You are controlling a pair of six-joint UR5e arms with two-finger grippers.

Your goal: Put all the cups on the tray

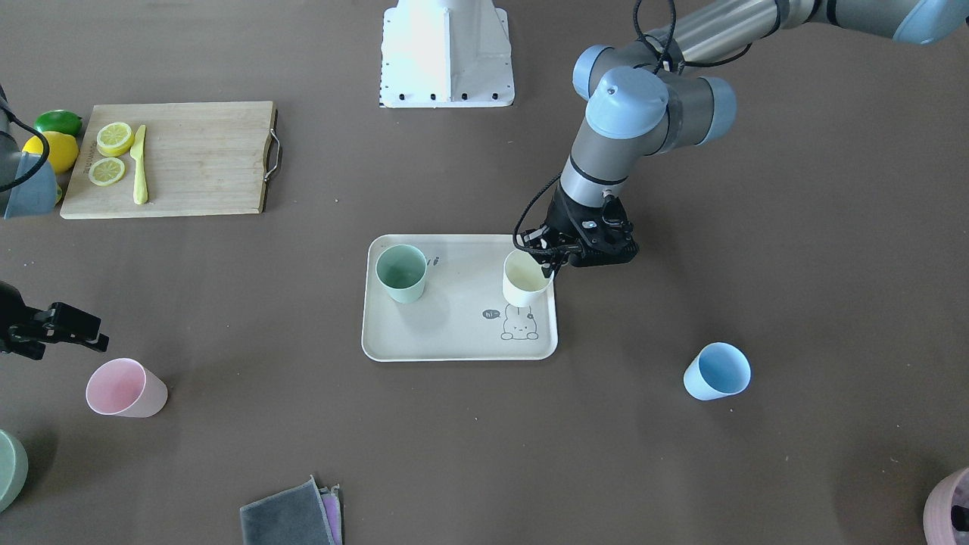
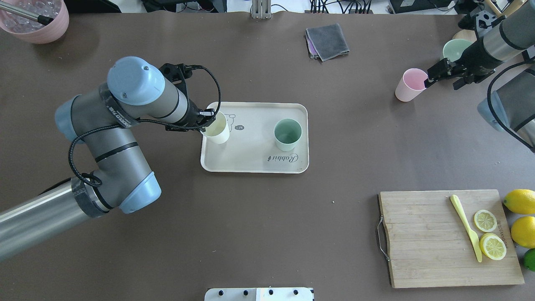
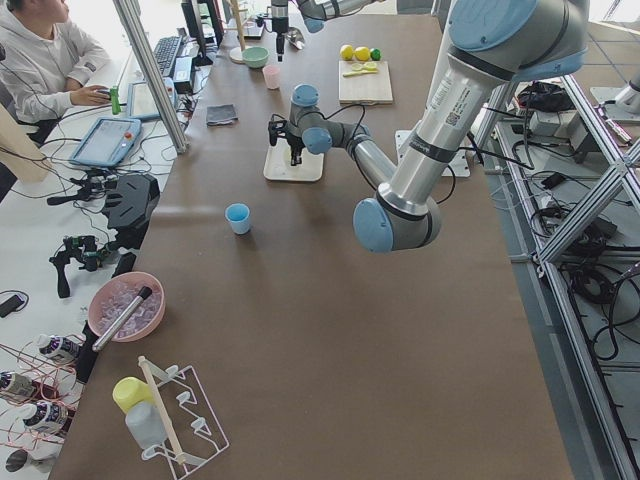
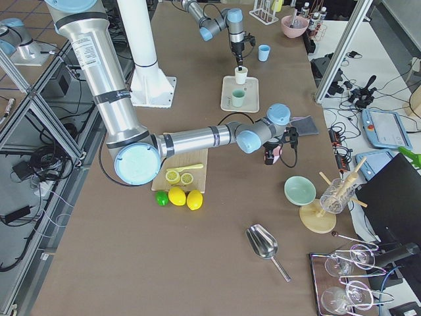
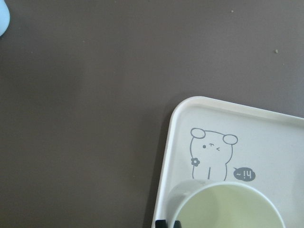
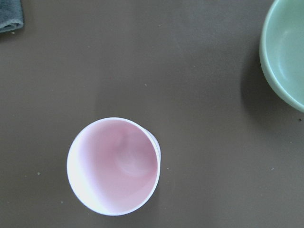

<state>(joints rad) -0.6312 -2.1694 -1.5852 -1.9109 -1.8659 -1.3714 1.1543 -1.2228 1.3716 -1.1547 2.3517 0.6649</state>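
Observation:
The cream tray (image 1: 454, 341) with the bunny drawing lies mid-table. A green cup (image 1: 401, 272) stands on it. My left gripper (image 1: 549, 265) is shut on the rim of a pale yellow cup (image 1: 525, 278) at the tray's bunny end; the left wrist view shows the cup (image 5: 228, 209) over the tray (image 5: 266, 128). A blue cup (image 1: 717, 371) stands on the table beyond that end. A pink cup (image 1: 125, 388) stands far off the tray. My right gripper (image 1: 76, 325) is open beside and above it; the cup (image 6: 114, 166) shows from above in the right wrist view.
A wooden cutting board (image 1: 170, 159) carries lemon slices and a yellow knife, with whole lemons and a lime beside it. A green bowl (image 6: 285, 52) sits close to the pink cup. A folded grey cloth (image 1: 291, 515) lies at the far edge. A pink bowl (image 2: 35, 19) stands at a corner.

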